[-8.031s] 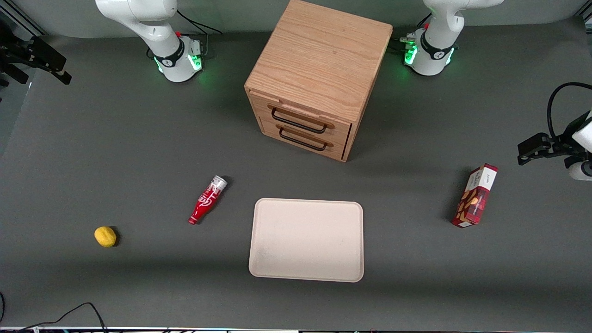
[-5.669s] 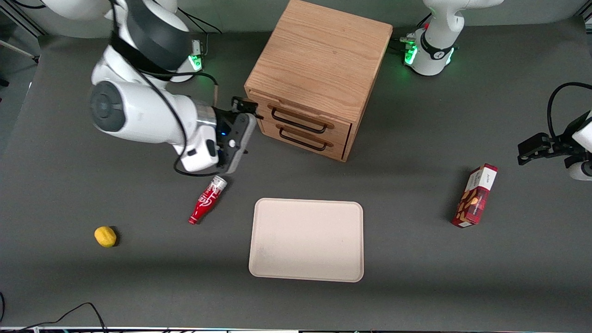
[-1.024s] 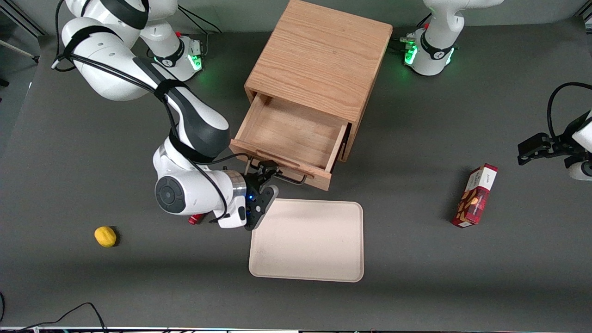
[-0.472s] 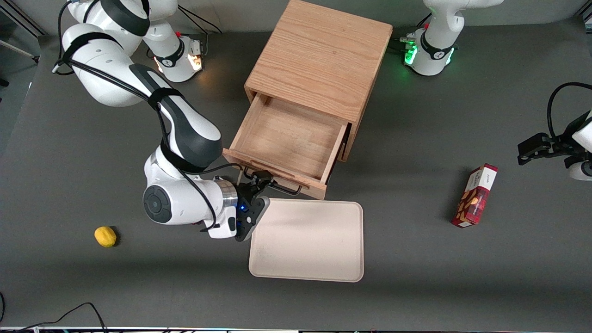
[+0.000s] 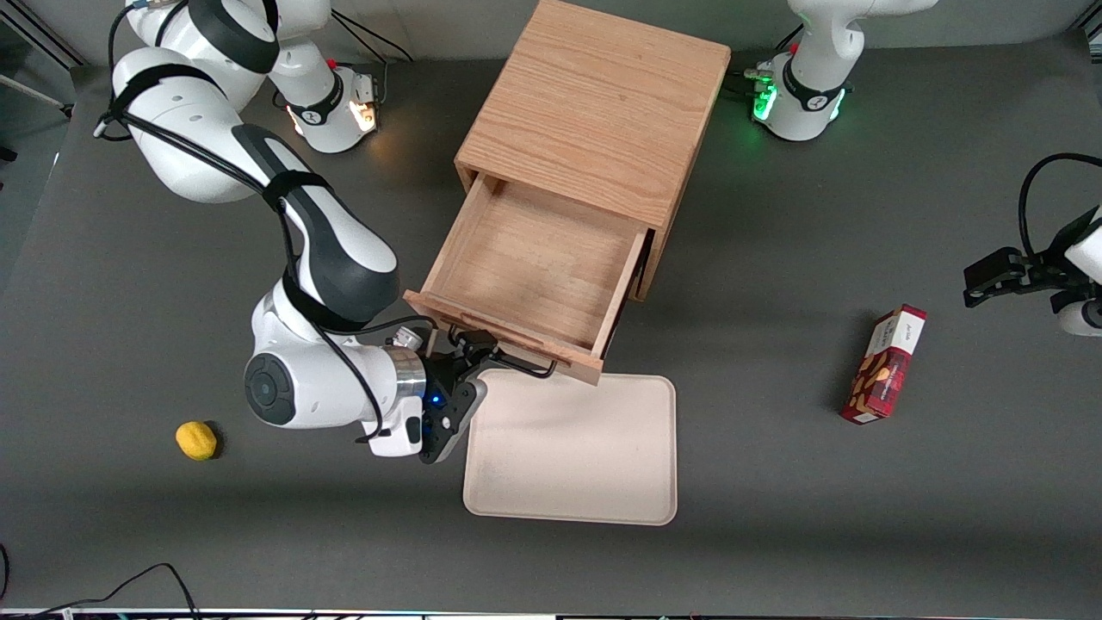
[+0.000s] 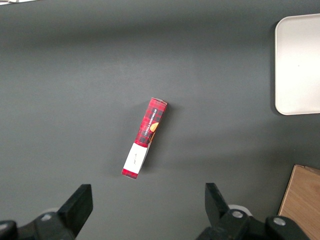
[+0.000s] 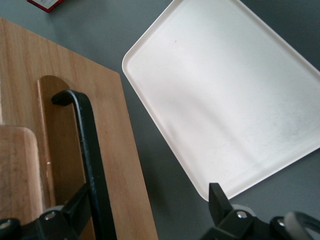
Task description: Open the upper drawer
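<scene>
Front view: upper drawer (image 5: 534, 267) pulled far out of cabinet (image 5: 594, 112); gripper (image 5: 472, 348) at its wire handle (image 5: 508, 360), fingers spread around it, just above tray (image 5: 572, 448).

The upper drawer (image 5: 534, 275) stands pulled far out of the cabinet (image 5: 594, 112), its inside bare. The gripper (image 5: 472, 351) is at its black handle (image 5: 516, 366), just above the tray (image 5: 572, 456).

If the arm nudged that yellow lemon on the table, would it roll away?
Probably. The lemon looks rounded and lies loose on the flat table, so a push would likely roll it, wobbling. Nothing nearby would stop it. The gripper is at the upper drawer handle.
</scene>
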`<state>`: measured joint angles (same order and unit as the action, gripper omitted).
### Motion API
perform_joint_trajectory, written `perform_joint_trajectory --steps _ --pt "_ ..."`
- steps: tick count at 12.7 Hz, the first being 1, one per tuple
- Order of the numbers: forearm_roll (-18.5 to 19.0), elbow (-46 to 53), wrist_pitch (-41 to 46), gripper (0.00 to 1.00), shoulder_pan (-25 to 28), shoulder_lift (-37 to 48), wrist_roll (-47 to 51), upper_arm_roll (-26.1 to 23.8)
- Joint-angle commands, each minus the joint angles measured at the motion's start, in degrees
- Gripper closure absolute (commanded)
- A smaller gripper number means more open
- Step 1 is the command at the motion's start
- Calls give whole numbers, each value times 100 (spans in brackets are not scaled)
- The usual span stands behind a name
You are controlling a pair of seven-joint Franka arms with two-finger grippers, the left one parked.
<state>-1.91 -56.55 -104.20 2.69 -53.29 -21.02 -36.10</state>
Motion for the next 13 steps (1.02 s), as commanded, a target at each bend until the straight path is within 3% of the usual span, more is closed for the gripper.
perform_joint_trajectory --steps 1,7,10,13 --pt "121 303 172 0 39 -172 -131 -29" --pt "68 346 374 0 4 493 -52 -336" --pt "68 320 663 0 -154 1792 27 -249" --pt "217 241 1357 0 -409 2735 939 -214"
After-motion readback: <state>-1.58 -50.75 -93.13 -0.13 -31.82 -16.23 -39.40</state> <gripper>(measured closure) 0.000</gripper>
